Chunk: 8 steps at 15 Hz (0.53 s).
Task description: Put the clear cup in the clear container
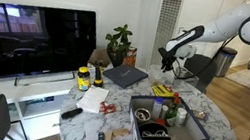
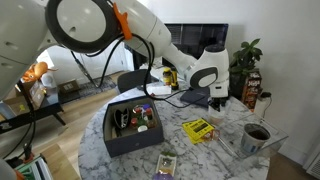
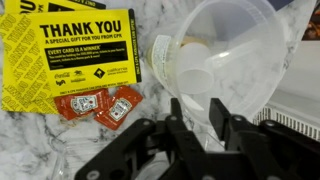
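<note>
The clear cup [image 3: 225, 50] fills the upper right of the wrist view, tilted, with its wide rim towards the camera. A smaller whitish round shape shows through its wall. My gripper [image 3: 196, 112] has its two dark fingers partly open at the cup's near rim, still closing. In both exterior views the gripper [image 1: 167, 60] [image 2: 218, 97] hangs a little above the far part of the marble table, and the cup is faintly seen beside it. A round see-through vessel [image 2: 258, 136] that looks like the clear container stands by the grey box lid.
A yellow card [image 3: 70, 55] [image 1: 162, 90] and red ketchup packets [image 3: 105, 104] lie on the marble just beside the gripper. A big dark grey box [image 1: 166, 127] [image 2: 132, 125] holding bottles sits mid-table. A potted plant [image 1: 119, 44], a monitor [image 1: 30, 40] and a chair [image 1: 201, 70] stand around it.
</note>
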Available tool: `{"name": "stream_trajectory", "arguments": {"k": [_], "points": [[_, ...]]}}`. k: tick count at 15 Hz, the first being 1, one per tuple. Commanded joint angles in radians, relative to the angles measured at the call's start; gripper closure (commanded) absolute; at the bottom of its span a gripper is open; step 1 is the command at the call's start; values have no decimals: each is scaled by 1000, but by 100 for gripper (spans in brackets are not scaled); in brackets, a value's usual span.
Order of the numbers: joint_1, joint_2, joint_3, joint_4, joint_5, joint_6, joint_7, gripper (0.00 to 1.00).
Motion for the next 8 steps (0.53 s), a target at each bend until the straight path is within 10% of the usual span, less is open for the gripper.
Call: {"name": "stream_trajectory", "arguments": {"k": [1, 8], "points": [[23, 27, -31, 7, -11, 37, 106, 95], [7, -101, 31, -53, -27, -6, 8, 99]]}}
